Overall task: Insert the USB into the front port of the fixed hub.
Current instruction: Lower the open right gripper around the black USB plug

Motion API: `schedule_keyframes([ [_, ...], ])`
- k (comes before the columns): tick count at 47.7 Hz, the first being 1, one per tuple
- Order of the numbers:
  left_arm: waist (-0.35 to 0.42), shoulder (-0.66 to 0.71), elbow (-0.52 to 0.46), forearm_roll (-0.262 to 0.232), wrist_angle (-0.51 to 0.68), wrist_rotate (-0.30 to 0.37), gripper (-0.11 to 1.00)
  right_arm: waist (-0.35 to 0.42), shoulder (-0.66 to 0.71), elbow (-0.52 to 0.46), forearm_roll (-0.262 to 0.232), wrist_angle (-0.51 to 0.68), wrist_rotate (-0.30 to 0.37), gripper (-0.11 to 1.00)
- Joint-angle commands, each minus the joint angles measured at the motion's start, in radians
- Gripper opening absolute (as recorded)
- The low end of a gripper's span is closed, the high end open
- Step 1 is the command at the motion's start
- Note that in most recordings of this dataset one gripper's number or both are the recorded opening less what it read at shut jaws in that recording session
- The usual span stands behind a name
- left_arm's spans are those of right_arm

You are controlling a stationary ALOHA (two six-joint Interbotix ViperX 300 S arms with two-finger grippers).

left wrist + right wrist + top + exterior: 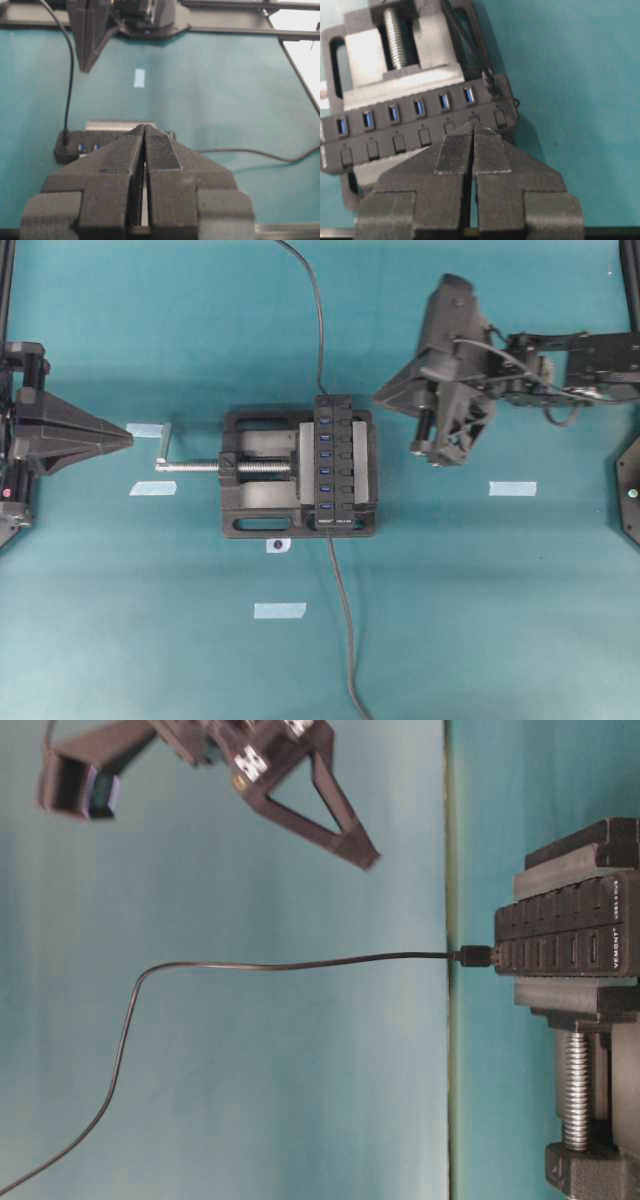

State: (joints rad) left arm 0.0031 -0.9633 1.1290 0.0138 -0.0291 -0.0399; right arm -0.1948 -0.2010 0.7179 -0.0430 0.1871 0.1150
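From overhead, the fixed hub (331, 462) lies clamped in a black vise (262, 473) at the middle of the teal worktop (480, 620), its row of blue ports running from twelve to six o'clock. A dark cable (310, 300) enters the hub's twelve o'clock end and another cable (345, 640) leaves its six o'clock end; which of them carries the USB cannot be told here. The left claw (128, 440) sits at nine o'clock, shut to a point, well apart from the vise. The right claw (380, 397) hovers near the hub's two o'clock side, closed and holding nothing. Strips of pale tape (512, 488) lie on the worktop.

At table level the picture is turned sideways: the hub (560, 935) sits at three o'clock with the USB (472, 957) plugged into its end, the cable (250, 965) trailing toward seven o'clock. The right claw (365, 855) hangs near twelve o'clock, apart from the cable.

The left wrist view shows the left claw (145, 132) pressed shut and empty, the hub (75, 147) beyond it at nine o'clock.

The right wrist view shows the right claw (472, 131) shut, above the hub (420, 127), with the plug (490, 82) seated at the hub's one o'clock end.
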Motion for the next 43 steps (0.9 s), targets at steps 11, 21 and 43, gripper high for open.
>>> schedule_keyframes([
  [11,-0.002,-0.012,-0.011,0.002,0.008,0.002,0.0,-0.008,0.069,-0.064,0.0,-0.005,-0.008,-0.03],
  [21,-0.002,-0.025,-0.014,0.002,0.044,0.0,0.0,-0.011,0.117,-0.078,-0.002,-0.009,-0.008,-0.03],
  [43,-0.002,-0.032,-0.009,0.0,0.057,0.002,0.0,-0.018,0.187,-0.129,-0.012,-0.021,-0.031,0.09],
])
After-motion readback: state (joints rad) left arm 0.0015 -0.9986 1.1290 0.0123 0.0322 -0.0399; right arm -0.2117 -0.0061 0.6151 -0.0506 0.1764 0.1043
